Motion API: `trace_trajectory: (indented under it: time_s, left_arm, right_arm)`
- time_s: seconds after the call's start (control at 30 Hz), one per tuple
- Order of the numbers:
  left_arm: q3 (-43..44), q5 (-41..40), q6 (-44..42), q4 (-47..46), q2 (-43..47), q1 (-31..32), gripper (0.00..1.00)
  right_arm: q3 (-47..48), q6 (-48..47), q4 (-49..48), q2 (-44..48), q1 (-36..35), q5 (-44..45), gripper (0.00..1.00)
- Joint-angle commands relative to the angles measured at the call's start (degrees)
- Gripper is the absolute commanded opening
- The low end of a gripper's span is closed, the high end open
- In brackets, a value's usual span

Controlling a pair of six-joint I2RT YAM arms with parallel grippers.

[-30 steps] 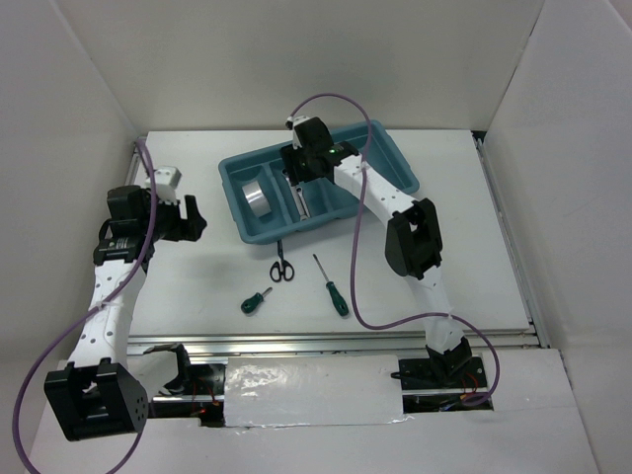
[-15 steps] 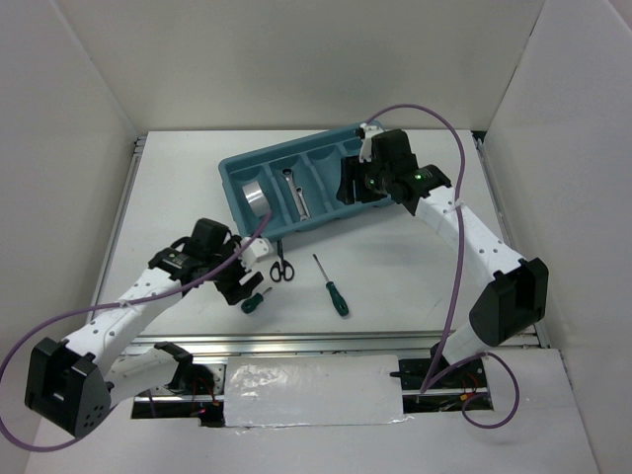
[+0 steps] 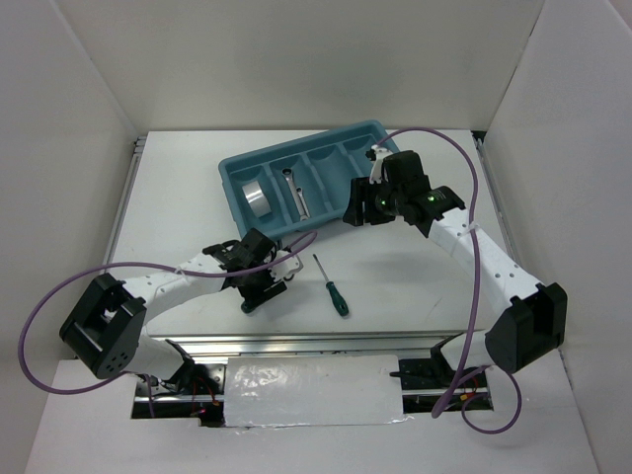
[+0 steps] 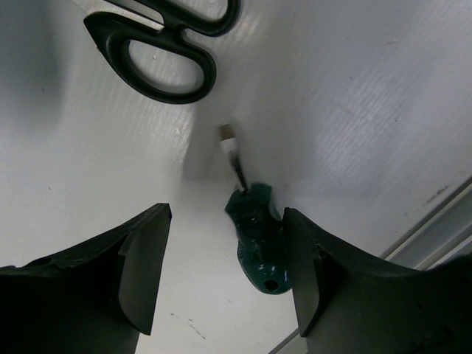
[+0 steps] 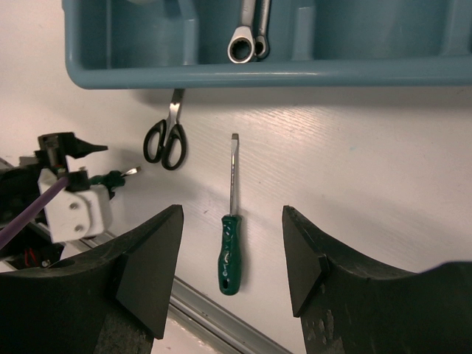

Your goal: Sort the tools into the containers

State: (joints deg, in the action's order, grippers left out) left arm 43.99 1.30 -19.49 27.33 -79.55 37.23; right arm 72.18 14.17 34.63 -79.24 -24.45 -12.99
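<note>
- Teal plastic tray [image 3: 331,170] kept toward desk's far edge; tape roll [image 3: 258,197] lodged in compartment nearest left edge, both wrenches [image 3: 296,193] paired in next, kinds apart.
- Stubby screwdriver [image 4: 258,243] left by near edge, just beside scissors [image 4: 158,51]; left gripper [image 4: 225,236] spread wide astride handle, nothing gripped, probably for pickup.
- Long screwdriver [image 5: 230,247] unsorted mid-desk; right gripper [image 5: 230,221] held open, empty, by tray's near rim.

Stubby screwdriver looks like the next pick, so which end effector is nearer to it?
Left. The left end effector hovers right over the stubby screwdriver, open astride its handle; the right end effector is farther off, by the tray's near wall.
</note>
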Motion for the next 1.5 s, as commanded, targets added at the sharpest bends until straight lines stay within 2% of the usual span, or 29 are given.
trace_trajectory:
  time_s: [0.0, 0.07, 0.2, 0.27, 0.37, 0.47, 0.5, 0.53, 0.6, 0.63, 0.67, 0.7, 0.73, 0.93, 1.17, 1.27, 1.47]
  left_arm:
    - [2.68, -3.76, 1.12, -1.14, -2.01, 0.30, 0.74]
    - [2.51, -4.11, 0.59, -0.09, -3.06, 0.47, 0.71]
    - [1.81, -3.41, 0.06, 1.58, -2.81, 0.30, 0.58]
    - [1.72, -0.09, -0.38, 3.33, -2.02, 0.12, 0.54]
    - [2.24, 1.25, -0.64, 4.57, -1.92, -0.14, 0.44]
    - [4.70, 5.19, -0.91, 5.71, -1.84, -2.69, 0.26]
    - [5.40, 5.99, -0.38, 5.63, -1.66, -3.21, 0.25]
    - [6.63, 7.39, -0.03, 5.45, -0.97, -4.00, 0.25]
    - [8.04, 7.40, 0.76, 5.62, -0.52, -4.19, 0.36]
    - [9.87, 7.40, 0.94, 5.97, -0.61, -4.27, 0.46]
    - [10.93, 7.31, 1.03, 6.67, -0.61, -4.27, 0.58]
    - [11.99, 6.88, 1.29, 8.33, -0.61, -4.54, 0.86]
    - [13.83, 6.35, 1.47, 9.48, -0.52, -4.54, 0.99]
    - [16.57, 4.07, -0.64, 20.72, -1.04, -5.85, 0.99]
    - [13.85, 2.39, -3.19, 28.64, -2.10, -7.88, 0.80]
    - [12.09, 2.83, -3.28, 28.66, -2.36, -7.88, 0.78]
    - [12.61, 5.12, -2.05, 26.82, -8.33, -7.44, 0.77]
  right_arm:
    - [-1.17, 1.03, -1.06, 2.78, 0.36, -1.77, 0.64]
    - [-1.87, 1.38, -1.06, 3.30, 0.36, -2.47, 0.63]
    - [-3.72, 2.17, -2.02, 4.97, 0.28, -3.97, 0.63]
    - [-4.77, 2.26, -2.81, 6.20, 0.36, -3.53, 0.63]
    - [-4.07, 1.74, -1.15, 7.61, 1.24, -2.39, 0.63]
    - [-4.15, -0.02, -0.88, 10.15, 3.87, -3.70, 0.64]
    - [-4.42, -1.07, -0.97, 10.94, 4.49, -4.66, 0.64]
    - [-4.33, -1.60, -1.14, 12.00, 5.28, -6.50, 0.65]
    - [-3.55, -2.75, -0.10, 12.01, 5.20, -6.69, 0.66]
    - [-2.23, -3.01, 1.56, 11.14, 4.50, -6.52, 0.66]
    - [-1.61, -3.36, 2.27, 10.61, 4.32, -6.26, 0.66]
    - [-1.08, -3.28, 2.63, 9.73, 4.23, -6.25, 0.66]
    - [-1.17, -3.28, 2.81, 9.37, 4.15, -6.52, 0.65]
    - [-3.45, -2.31, 0.52, 10.07, 3.44, -6.25, 0.65]
    - [-2.84, -2.66, 0.79, 9.37, 3.53, -5.73, 0.65]
    - [-2.84, -2.57, 0.61, 9.20, 3.53, -5.64, 0.65]
    - [-2.05, -2.22, 0.61, 8.31, 3.18, -5.82, 0.65]
